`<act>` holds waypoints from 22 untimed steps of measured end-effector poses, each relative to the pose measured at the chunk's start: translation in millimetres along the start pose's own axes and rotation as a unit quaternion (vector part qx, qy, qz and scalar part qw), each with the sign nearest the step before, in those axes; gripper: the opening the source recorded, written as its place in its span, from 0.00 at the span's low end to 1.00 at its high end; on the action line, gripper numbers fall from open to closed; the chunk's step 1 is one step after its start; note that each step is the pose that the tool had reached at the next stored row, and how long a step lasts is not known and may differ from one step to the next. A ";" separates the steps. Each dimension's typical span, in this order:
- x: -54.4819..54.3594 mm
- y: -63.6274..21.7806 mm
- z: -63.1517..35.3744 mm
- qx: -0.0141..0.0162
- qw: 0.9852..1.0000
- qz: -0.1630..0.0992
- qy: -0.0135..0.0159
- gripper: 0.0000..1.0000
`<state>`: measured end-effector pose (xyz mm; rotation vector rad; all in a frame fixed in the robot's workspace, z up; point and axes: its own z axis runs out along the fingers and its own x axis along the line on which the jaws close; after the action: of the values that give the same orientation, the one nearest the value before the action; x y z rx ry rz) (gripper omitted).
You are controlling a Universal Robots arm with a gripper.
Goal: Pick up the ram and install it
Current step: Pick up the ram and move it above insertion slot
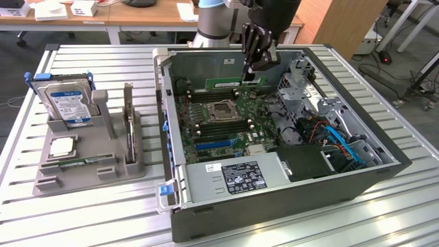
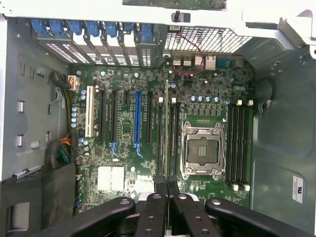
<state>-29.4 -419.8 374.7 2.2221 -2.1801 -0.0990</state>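
The ram (image 1: 223, 82) is a thin green stick held level above the motherboard (image 1: 216, 121) inside the open computer case (image 1: 288, 203). My gripper (image 1: 252, 77) is shut on one end of it, reaching down from the back of the case. In the wrist view the ram (image 2: 167, 128) shows edge-on as a thin line running out from my fingertips (image 2: 161, 186). It hangs over the black memory slots (image 2: 173, 136) beside the empty processor socket (image 2: 201, 149). Whether it touches a slot I cannot tell.
On the exterior view's left a grey holder (image 1: 82, 170) carries a hard drive (image 1: 69, 105), a square silver chip (image 1: 61, 147) and an upright card (image 1: 128, 126). Inside the case are a power supply (image 1: 233, 177), a metal drive cage (image 1: 302, 90) and blue cables (image 1: 343, 144).
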 end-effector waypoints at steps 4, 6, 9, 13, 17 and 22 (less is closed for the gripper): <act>-1.4 -0.2 0.8 0.000 1.000 0.000 0.000 0.11; -2.8 -0.5 1.2 0.000 1.000 0.000 0.000 0.11; -6.1 -1.0 1.9 0.000 1.000 0.000 0.000 0.11; -11.1 -1.3 2.8 0.000 1.000 0.000 0.000 0.11; -14.0 -1.4 3.1 0.000 1.000 0.000 0.000 0.11; -14.0 -1.5 5.3 0.000 1.000 0.000 0.000 0.11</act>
<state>-28.5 -405.6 369.8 2.2223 -2.1809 -0.0998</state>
